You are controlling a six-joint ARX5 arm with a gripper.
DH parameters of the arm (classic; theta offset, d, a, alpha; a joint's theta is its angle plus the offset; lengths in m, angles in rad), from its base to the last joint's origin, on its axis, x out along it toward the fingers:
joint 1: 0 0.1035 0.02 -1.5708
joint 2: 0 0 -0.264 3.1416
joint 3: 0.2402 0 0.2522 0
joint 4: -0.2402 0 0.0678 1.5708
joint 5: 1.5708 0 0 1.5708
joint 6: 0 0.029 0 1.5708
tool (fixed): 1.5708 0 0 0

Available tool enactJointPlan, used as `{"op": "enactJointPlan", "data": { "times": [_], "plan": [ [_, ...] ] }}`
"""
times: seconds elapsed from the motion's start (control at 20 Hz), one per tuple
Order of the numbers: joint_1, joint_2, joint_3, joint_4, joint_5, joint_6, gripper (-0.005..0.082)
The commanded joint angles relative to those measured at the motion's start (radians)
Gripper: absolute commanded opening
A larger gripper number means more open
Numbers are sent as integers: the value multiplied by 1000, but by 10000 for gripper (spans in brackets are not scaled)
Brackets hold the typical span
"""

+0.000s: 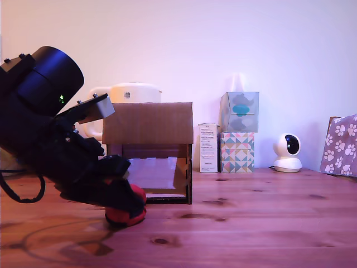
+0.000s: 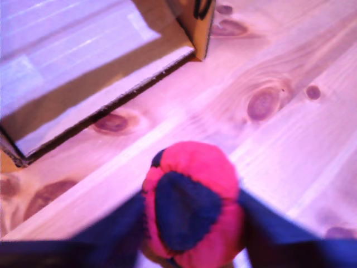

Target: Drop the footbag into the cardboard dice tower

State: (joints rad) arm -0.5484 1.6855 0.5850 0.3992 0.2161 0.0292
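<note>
The red and black footbag (image 1: 129, 216) rests on the wooden table just in front of the cardboard dice tower's (image 1: 148, 124) lower corner on the exterior view's left. My black gripper (image 1: 125, 204) reaches down over it from the left. In the wrist view the footbag (image 2: 192, 201) sits between both dark fingers (image 2: 120, 223), which are still closing on it. The tower's see-through front opening and its cardboard edge (image 2: 194, 30) lie close beyond the ball.
A white kettle (image 1: 131, 92) stands behind the tower. At the exterior view's right are a white carton (image 1: 208, 148), two stacked tissue boxes (image 1: 237, 152), a small white camera (image 1: 287, 152) and a paw-print box (image 1: 340, 145). A black cable (image 1: 22, 192) loops at the left.
</note>
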Motion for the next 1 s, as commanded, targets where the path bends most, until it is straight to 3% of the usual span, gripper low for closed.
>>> {"op": "enactJointPlan", "data": {
  "times": [0.0,0.2,0.4,0.6,0.7,0.95],
  "plan": [
    [-2,-18,-7,-25,28,-12,90],
    [-2,-199,-7,-171,76,-29,90],
    [-2,-430,-7,-255,63,-29,90],
    [-2,-558,-7,-312,27,-21,90],
    [-2,-588,-7,-254,-9,-21,90],
    [0,-548,-6,94,-119,-18,90]
  ]
}}
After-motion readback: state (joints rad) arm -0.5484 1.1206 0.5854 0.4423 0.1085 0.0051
